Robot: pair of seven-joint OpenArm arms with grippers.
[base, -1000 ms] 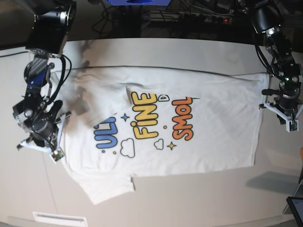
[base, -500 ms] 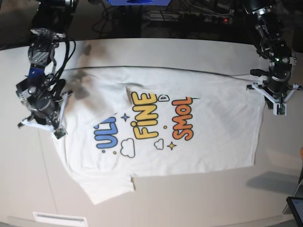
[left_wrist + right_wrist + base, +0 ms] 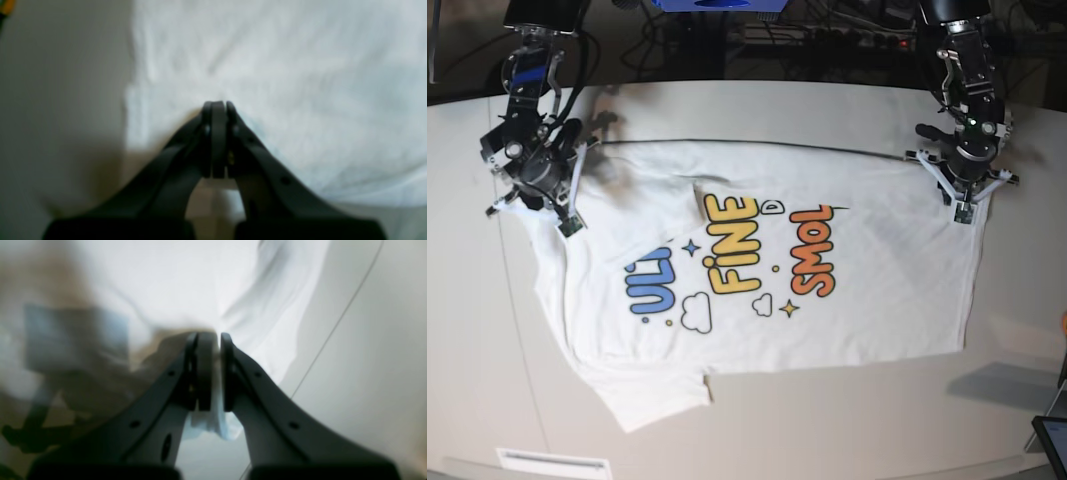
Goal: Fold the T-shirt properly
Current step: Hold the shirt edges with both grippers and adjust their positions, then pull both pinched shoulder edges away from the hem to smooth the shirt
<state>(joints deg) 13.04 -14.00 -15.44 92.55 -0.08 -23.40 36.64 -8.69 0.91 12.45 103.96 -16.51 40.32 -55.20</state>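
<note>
Okay, both pincers are shut and empty above the cloth. The left pincer (image 3: 960, 208) (upper right of the base view) hovers over the T-shirt's hem corner, and the left wrist view shows the jaws pressed together with white fabric below the tips. The right pincer (image 3: 564, 218) in the upper left hovers near the shoulder; only the cloth below shows between its jaws in the right wrist view.

The shirt lies print-up across the counter (image 3: 847, 420), far edge not held. My read: you're moving the empty pincers toward the far edge.

- Once both pincers hold the far edge, move both arms at matched speed and height so the edge stays straight.
- Lift only enough to clear the print (drag will bunch it).
- Watch the loose sleeve (image 3: 642, 395) lower left; it could fold under.
- Let go only once the edges line up.
</note>
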